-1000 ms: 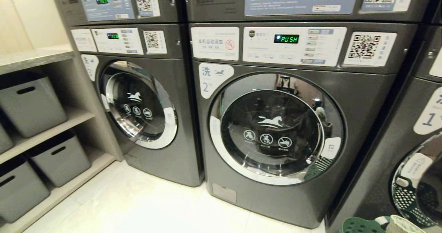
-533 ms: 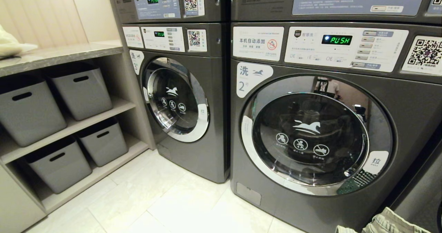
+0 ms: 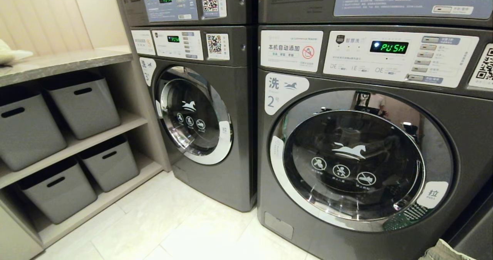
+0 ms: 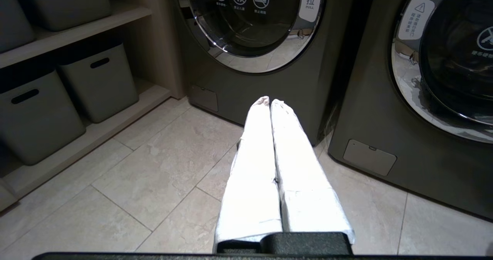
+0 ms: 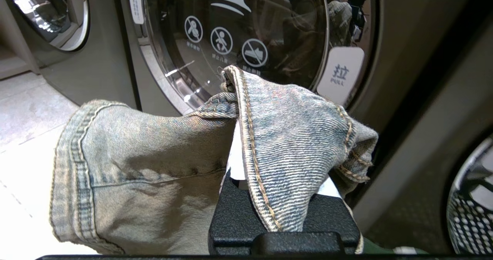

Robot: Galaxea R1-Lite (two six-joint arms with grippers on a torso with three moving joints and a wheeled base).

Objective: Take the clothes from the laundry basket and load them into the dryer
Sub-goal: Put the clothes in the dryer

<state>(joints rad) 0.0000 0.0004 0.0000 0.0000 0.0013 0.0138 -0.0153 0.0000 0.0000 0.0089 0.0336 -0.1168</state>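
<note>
Facing a row of dark grey front-loading machines: machine number 2 (image 3: 358,152) straight ahead, its round door (image 3: 360,165) shut, green PUSH lit on the display (image 3: 389,47); machine number 3 (image 3: 196,113) to its left, door also shut. Further left, a shelf unit (image 3: 73,144) with grey storage bins (image 3: 83,106) under a stone-look counter. Pale tiled floor (image 3: 181,225) in front. Right gripper (image 5: 246,163) low before the door of machine number 2, pinched nearly shut on a washed denim garment (image 5: 154,163); the cloth draped over and around the fingers, a cuffed hem hanging off to one side, a seamed fold raised toward the door glass near its white pull label (image 5: 339,79). A scrap of the same faded cloth just visible at the lower right corner of the head view. Left gripper (image 4: 270,103) hanging over the floor before machine number 3, white-wrapped fingers (image 4: 254,167) pressed together, nothing between them. Green mesh of the laundry basket (image 5: 468,221) mirrored in the next door's rim.
</note>
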